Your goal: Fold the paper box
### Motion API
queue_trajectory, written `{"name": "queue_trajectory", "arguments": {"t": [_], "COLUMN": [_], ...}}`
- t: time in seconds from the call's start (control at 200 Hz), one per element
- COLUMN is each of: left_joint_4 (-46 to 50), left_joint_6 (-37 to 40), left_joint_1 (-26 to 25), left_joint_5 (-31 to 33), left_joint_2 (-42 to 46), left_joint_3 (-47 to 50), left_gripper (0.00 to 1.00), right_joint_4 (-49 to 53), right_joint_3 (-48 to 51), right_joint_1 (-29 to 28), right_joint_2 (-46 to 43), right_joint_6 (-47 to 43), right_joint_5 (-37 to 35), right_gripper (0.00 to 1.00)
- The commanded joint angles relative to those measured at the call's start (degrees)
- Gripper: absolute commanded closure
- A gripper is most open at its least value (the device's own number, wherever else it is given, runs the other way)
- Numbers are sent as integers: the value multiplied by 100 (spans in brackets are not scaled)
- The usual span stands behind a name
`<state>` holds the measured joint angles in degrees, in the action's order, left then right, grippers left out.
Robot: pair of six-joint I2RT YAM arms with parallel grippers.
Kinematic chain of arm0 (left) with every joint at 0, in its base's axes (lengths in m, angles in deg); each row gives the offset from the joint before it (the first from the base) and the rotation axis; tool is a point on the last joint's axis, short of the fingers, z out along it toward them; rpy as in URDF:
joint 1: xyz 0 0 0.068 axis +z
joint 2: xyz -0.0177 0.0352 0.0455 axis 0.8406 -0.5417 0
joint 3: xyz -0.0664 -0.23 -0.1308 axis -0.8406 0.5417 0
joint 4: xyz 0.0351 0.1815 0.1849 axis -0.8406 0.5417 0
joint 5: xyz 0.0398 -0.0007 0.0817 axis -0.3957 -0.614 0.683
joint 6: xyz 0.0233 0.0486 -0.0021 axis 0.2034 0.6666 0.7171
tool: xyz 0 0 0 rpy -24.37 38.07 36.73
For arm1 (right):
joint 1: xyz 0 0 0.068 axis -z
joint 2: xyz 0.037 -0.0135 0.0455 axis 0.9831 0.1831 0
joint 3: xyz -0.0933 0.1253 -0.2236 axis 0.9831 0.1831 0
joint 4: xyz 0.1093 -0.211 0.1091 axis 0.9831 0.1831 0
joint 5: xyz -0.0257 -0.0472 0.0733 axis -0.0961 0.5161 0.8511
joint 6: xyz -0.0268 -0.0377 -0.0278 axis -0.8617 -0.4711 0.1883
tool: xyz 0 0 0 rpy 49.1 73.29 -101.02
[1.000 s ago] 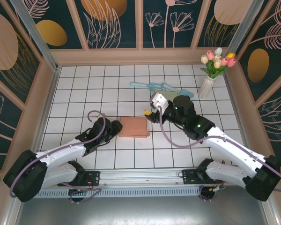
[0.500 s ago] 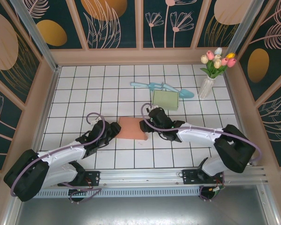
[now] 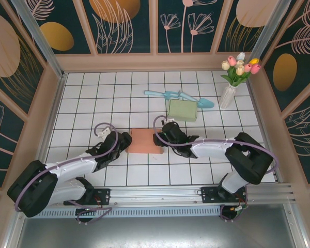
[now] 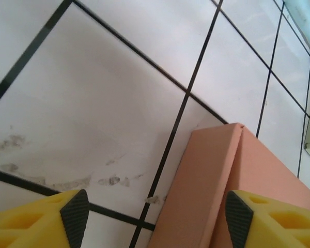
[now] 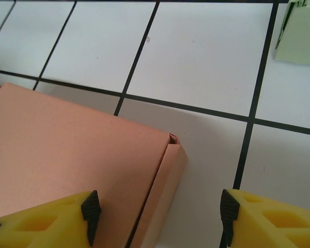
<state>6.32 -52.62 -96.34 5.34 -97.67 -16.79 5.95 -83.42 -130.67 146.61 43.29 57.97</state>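
Note:
The salmon paper box [image 3: 145, 140] lies flat and closed on the white tiled table, in the middle. My left gripper [image 3: 125, 141] sits low at the box's left edge. In the left wrist view the left gripper [image 4: 156, 217] is open, its jaws straddling the folded left side of the box [image 4: 212, 186]. My right gripper [image 3: 160, 138] sits at the box's right edge. From the right wrist, the right gripper [image 5: 160, 214] is open, one finger over the lid of the box [image 5: 77, 150] and the other over bare tile, with the box's right side flap between them.
A pale green folded box [image 3: 182, 110] [image 5: 299, 31] lies behind the right gripper. Light blue tools [image 3: 178, 96] lie further back, and a vase of tulips [image 3: 228, 95] stands at the back right. Wooden walls enclose the table.
The right arm swung down to the salmon box's right edge. The left gripper's jaws have opened wider at the left edge.

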Motion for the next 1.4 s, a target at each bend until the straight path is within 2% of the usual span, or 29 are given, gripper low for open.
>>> {"name": "queue_trajectory", "arguments": {"t": [0.0, 0.18, 0.445, 0.676, 0.841, 0.926, 1.036, 1.086, 1.216, 1.391], "left_joint_4": [564, 751, 1047, 1185, 1574, 1888, 2492, 2697, 2710, 2612], "left_joint_6": [345, 534, 886, 514, -23, -116, -249, -310, -482, -747], "left_joint_1": [-32, -34, -187, -597, -1069, -1121, -1123, -1118, -1126, -1122], "left_joint_5": [146, -520, -553, -450, -94, 50, 700, 808, 653, 142], "left_joint_2": [19, 248, 159, -84, -202, -308, -463, -573, -794, -1055], "left_joint_3": [-325, -392, -562, -634, -890, -1140, -1497, -1639, -1791, -1922], "left_gripper": [21, 7, 12, 13, 10, 10, 10, 10, 10, 11], "right_joint_4": [-421, -722, -1306, -1758, -1858, -1880, -1916, -1916, -1911, -1881], "right_joint_3": [284, 407, 777, 1157, 1196, 1198, 1207, 1204, 1225, 1225], "right_joint_1": [-28, -19, -10, -13, -26, -45, -55, -55, -55, -55], "right_joint_2": [-15, 141, 243, 234, 231, 213, 215, 212, 199, 128], "right_joint_6": [182, 149, 101, 167, 151, 145, 136, 136, 114, 107], "right_joint_5": [-132, 99, 205, 193, 346, 380, 397, 406, 384, 364], "right_gripper": [35, 39, 39, 39, 39, 39, 38, 38, 38, 38]}}
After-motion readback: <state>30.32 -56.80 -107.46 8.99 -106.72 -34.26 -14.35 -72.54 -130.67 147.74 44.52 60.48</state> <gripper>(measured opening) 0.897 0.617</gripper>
